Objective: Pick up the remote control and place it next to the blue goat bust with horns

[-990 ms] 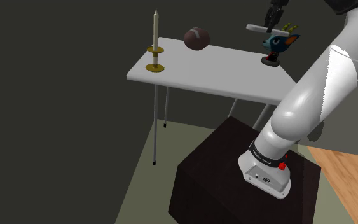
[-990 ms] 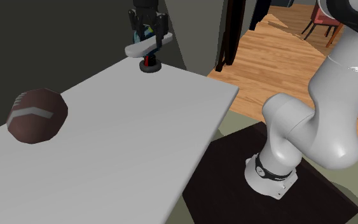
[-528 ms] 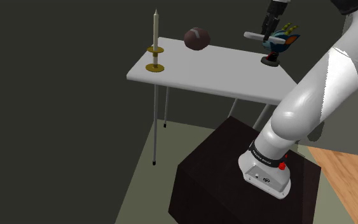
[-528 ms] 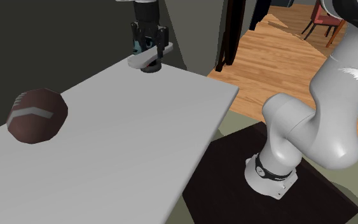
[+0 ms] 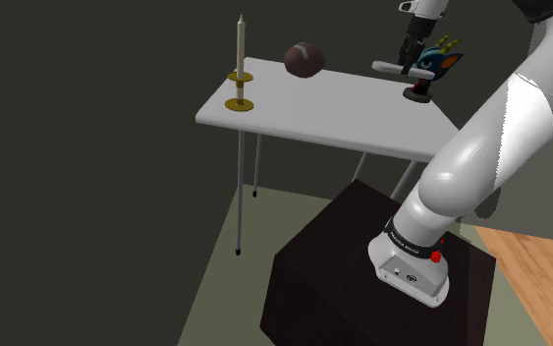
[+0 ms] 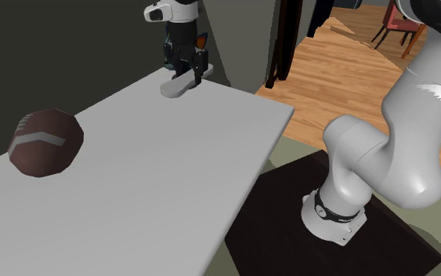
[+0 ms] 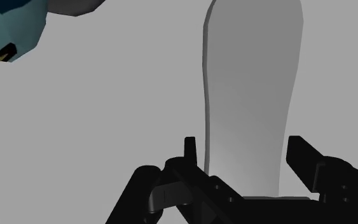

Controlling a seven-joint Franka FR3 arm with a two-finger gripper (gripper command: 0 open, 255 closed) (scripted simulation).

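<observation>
Pretty dim overall: the walls (image 5: 87, 147) go almost black, while the pale tabletop (image 5: 333, 108) and the white arm (image 5: 480, 147) catch a soft, even light with gentle shading. The warmest, brightest patch is the wood floor (image 6: 344, 70). Up close the remote (image 7: 250, 95) just grades from lighter to darker grey, no glare.

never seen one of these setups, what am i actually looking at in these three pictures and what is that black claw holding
It is one white robot arm standing on a dark box, with a black two-finger gripper. One picture looks down from beside the box, one looks along the table, and one comes from a camera on the hand. On the table stand a candle, a brown football and a blue goat bust. The gripper clasps a pale grey remote control, low beside the bust.
</observation>
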